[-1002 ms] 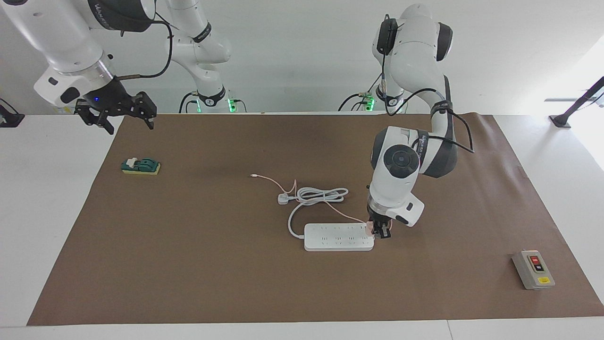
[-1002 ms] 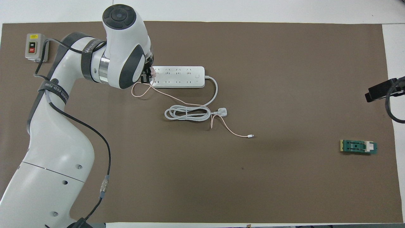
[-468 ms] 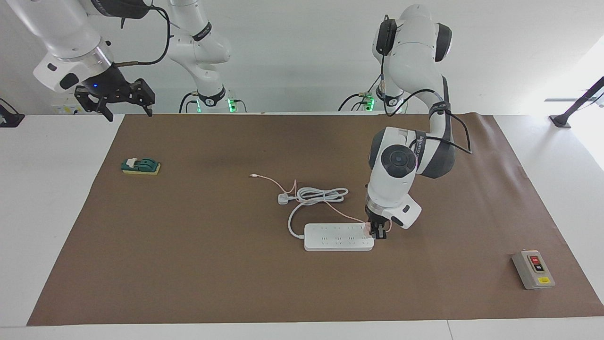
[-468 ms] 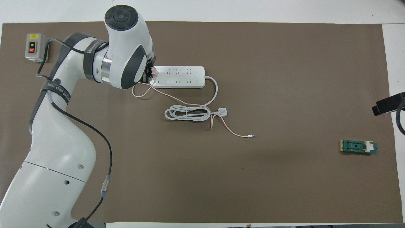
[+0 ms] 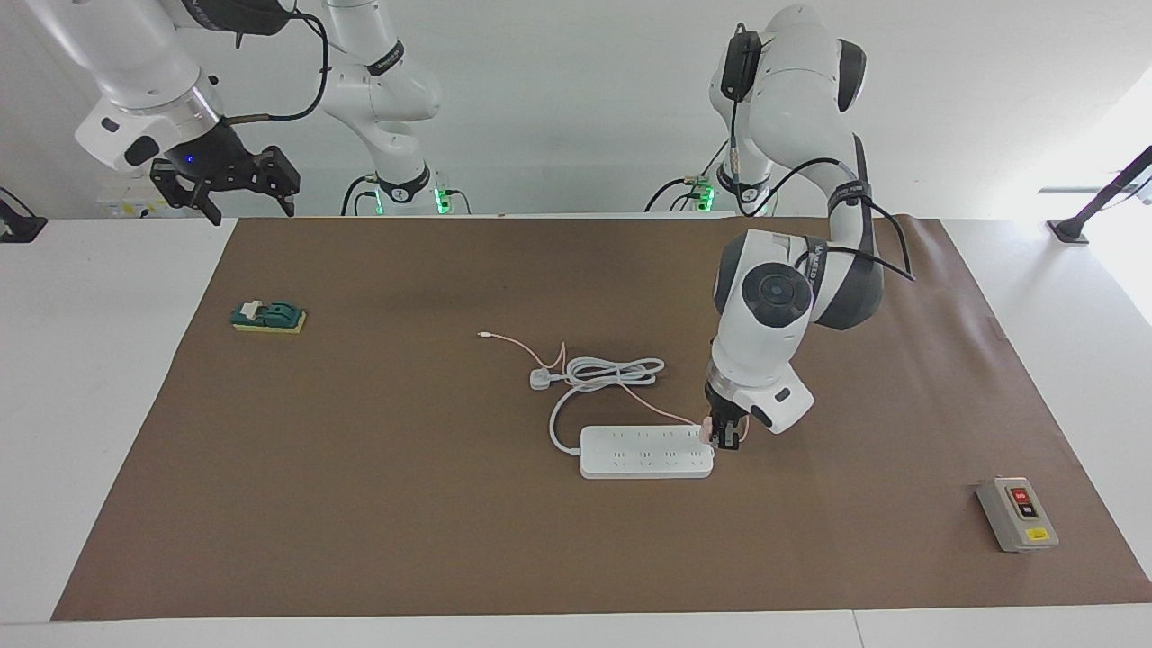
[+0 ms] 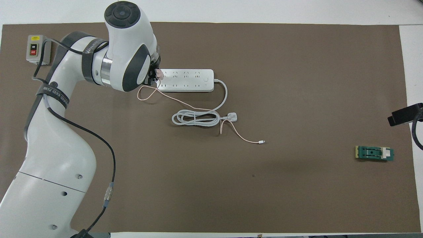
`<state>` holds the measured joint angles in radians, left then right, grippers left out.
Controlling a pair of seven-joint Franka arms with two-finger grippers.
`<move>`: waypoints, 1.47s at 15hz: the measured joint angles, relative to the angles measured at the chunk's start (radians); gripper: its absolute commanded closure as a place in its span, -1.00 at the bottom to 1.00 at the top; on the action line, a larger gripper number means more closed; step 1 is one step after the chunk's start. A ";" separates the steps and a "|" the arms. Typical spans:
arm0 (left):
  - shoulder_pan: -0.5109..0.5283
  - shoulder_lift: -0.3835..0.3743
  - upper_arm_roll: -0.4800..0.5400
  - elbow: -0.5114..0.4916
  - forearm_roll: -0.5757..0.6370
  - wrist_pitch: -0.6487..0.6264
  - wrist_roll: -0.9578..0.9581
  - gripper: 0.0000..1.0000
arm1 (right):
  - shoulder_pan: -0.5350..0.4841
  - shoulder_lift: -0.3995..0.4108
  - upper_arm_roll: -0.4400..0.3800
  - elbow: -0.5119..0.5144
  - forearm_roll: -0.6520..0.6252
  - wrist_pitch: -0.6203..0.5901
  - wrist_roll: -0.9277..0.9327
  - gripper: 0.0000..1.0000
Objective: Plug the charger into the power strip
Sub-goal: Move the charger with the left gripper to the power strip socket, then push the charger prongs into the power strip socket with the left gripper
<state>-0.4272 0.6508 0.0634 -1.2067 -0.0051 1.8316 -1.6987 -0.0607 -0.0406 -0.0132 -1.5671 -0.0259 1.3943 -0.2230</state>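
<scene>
Charger (image 5: 707, 434) pinched by left gripper (image 5: 723, 438) — over power strip (image 5: 643, 453) end

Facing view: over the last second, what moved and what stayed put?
The right end effector drew back toward its base, open and empty. The left arm's wrist shifted while its end effector stayed shut on the charger at the power strip's end. The strip, cords, grey switch box and green block did not move.

High facing camera across table, steep overhead camera above robots, both sharing brown mat (image 5: 360, 504)
</scene>
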 measured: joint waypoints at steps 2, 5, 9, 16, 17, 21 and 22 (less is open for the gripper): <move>0.006 0.000 0.000 -0.003 -0.003 -0.004 0.022 1.00 | 0.000 -0.001 0.000 -0.004 -0.004 0.000 0.000 -1.00; 0.009 0.000 -0.001 -0.004 -0.014 -0.004 0.041 1.00 | 0.000 -0.001 0.000 -0.005 -0.014 0.025 0.000 -1.00; 0.010 0.000 -0.005 -0.004 -0.022 -0.004 0.051 1.00 | 0.000 -0.005 0.000 -0.004 -0.021 0.062 0.000 -1.00; 0.010 0.000 -0.014 -0.013 -0.036 0.000 0.080 1.00 | 0.000 -0.009 0.000 -0.004 -0.021 0.062 0.000 -1.00; 0.010 0.001 -0.016 -0.021 -0.036 0.006 0.082 1.00 | -0.001 -0.009 0.000 -0.004 -0.021 0.062 0.000 -1.00; 0.010 0.001 -0.020 -0.053 -0.037 0.024 0.086 1.00 | -0.003 -0.010 0.000 -0.004 -0.021 0.062 0.000 -1.00; 0.010 0.001 -0.020 -0.058 -0.038 0.032 0.086 1.00 | -0.003 -0.011 0.000 -0.004 -0.021 0.062 0.000 -1.00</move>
<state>-0.4177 0.6522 0.0429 -1.2649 -0.0431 1.8633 -1.6124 -0.0634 -0.0514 -0.0133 -1.5715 -0.0465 1.4568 -0.2227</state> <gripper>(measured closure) 0.661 0.000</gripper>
